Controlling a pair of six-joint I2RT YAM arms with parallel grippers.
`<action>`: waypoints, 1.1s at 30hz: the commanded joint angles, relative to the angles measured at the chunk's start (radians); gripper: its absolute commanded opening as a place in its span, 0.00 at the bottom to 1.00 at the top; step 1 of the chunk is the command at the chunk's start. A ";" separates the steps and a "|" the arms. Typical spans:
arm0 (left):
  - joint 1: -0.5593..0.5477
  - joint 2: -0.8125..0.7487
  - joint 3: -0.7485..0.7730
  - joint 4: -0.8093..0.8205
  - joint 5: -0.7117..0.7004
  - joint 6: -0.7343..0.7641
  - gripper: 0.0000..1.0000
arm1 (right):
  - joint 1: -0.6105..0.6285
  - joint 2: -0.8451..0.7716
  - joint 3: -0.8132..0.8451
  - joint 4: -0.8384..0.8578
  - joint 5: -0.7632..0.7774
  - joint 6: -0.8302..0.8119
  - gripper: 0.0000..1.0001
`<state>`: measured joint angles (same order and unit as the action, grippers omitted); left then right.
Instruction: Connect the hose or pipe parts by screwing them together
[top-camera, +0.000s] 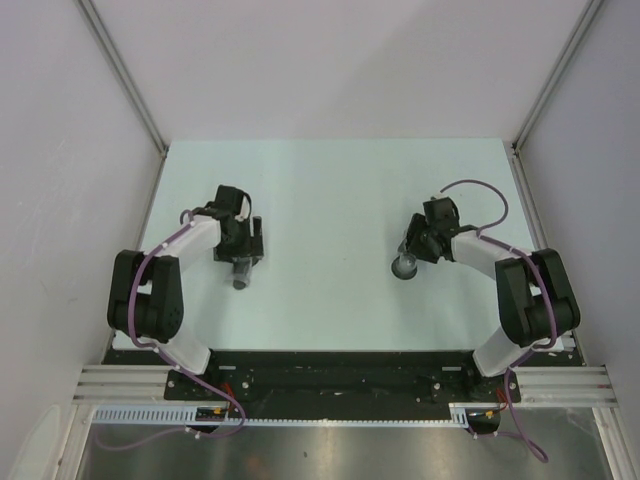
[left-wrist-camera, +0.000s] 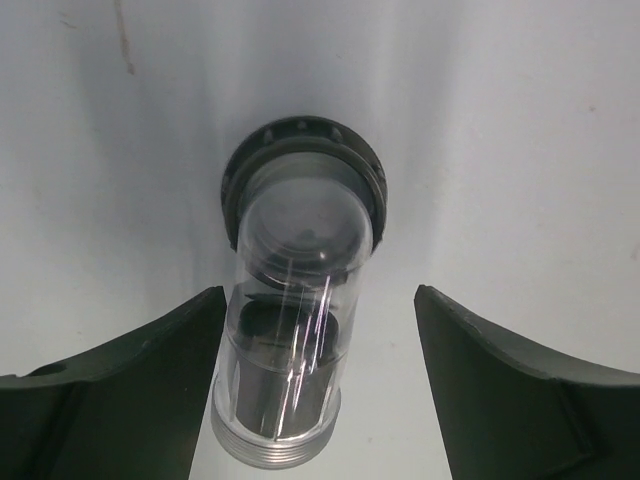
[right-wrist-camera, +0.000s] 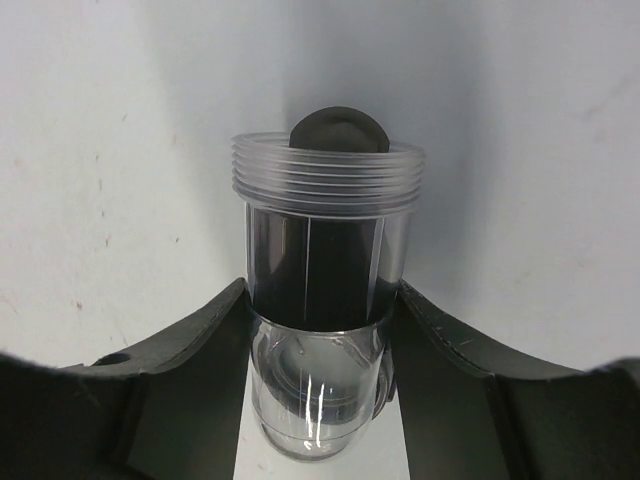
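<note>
Straddling the left fitting (left-wrist-camera: 300, 240), the left gripper (left-wrist-camera: 318, 295) stands wide, with a gap at 3 o'clock. The right gripper (right-wrist-camera: 320, 300) clamps the right fitting (right-wrist-camera: 325, 190). The table (top-camera: 330, 200) runs open between them, edges well off.

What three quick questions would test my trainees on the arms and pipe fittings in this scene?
1. True or false: the right gripper is shut on a clear threaded fitting.
2. Choose: the left gripper is A open, B shut on a fitting, C out of view.
3. Fill in: the collared fitting lies ____ the left gripper's jaws.
Key: 1 true; 2 A; 3 between.
</note>
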<state>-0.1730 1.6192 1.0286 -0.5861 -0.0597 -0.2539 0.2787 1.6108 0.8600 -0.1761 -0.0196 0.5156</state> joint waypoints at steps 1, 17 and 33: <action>0.006 -0.051 -0.024 0.003 0.159 -0.065 0.81 | -0.059 0.005 0.022 -0.095 0.035 0.135 0.56; -0.002 -0.269 -0.240 0.239 0.576 -0.226 0.86 | 0.115 -0.291 0.030 -0.021 0.060 -0.069 0.83; 0.280 -0.533 -0.306 0.197 0.363 -0.288 0.91 | 0.651 0.056 0.030 0.731 -0.129 -0.391 0.88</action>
<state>0.0410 1.1130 0.7681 -0.3782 0.3138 -0.5114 0.9207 1.5856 0.8669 0.2863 -0.1276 0.1890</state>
